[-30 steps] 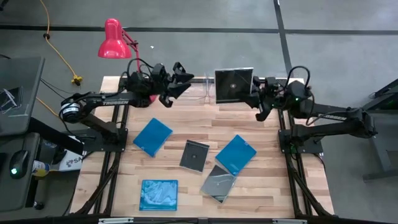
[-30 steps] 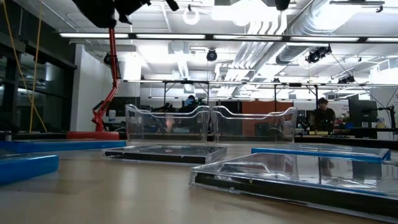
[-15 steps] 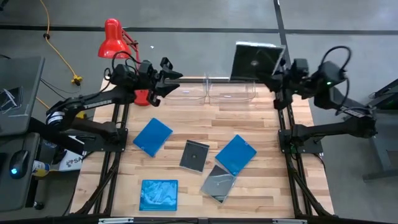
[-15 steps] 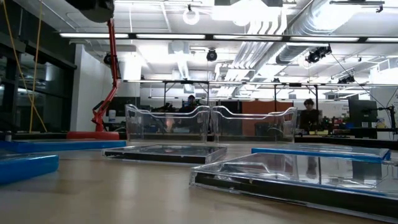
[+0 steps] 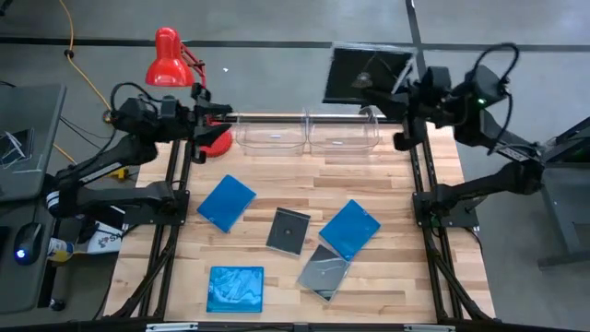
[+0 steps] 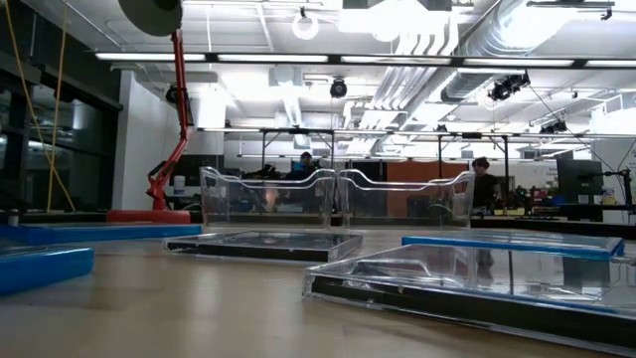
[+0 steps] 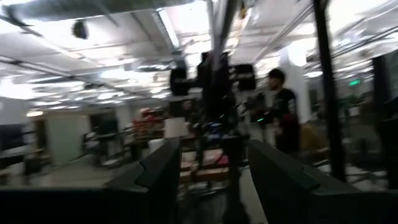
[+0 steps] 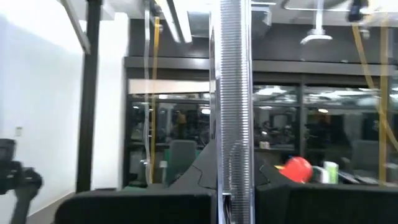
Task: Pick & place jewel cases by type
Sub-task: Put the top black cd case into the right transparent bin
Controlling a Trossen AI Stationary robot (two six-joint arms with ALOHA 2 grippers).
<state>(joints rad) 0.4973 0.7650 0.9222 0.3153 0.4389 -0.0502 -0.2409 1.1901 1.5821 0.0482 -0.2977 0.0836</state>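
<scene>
Taking the table [image 5: 387, 175] from above as a clock face with 12 at the far edge, the right gripper [image 5: 395, 86] is up near 1 o'clock, clamped on a dark grey jewel case [image 5: 367, 76]. It holds the case clear of the wood, above and just past the far rim of the right-hand bin [image 5: 343, 136]. In the right wrist view this case shows edge-on [image 8: 233, 112], pinched between that arm's own fingers. A second ago the same case sat lower, right at the bin; it has since been lifted nearly straight up, so it has not been dropped in and is still being carried. The left gripper [image 5: 208, 112] was beside the left-hand bin [image 5: 270, 136] a second ago. It has pulled back toward 10 o'clock, next to the red lamp [image 5: 168, 57]. Its fingers [image 7: 155, 180] stand apart and hold nothing, which leaves both bins unobstructed. Neither bin appears to hold a case yet. Five cases lie flat on the table: a blue case at 9 o'clock [image 5: 227, 202], a dark case near the centre [image 5: 289, 231], a blue case at 4 o'clock [image 5: 349, 229] touching a smoky case at 5 o'clock [image 5: 324, 271], and a blue case at 7 o'clock [image 5: 236, 288]. The sort therefore looks barely begun. The likely next need is to carry the held case away from the bins, over the right side of the table, before the fingers part. A tilted release at this height could let it clip the rim.
</scene>
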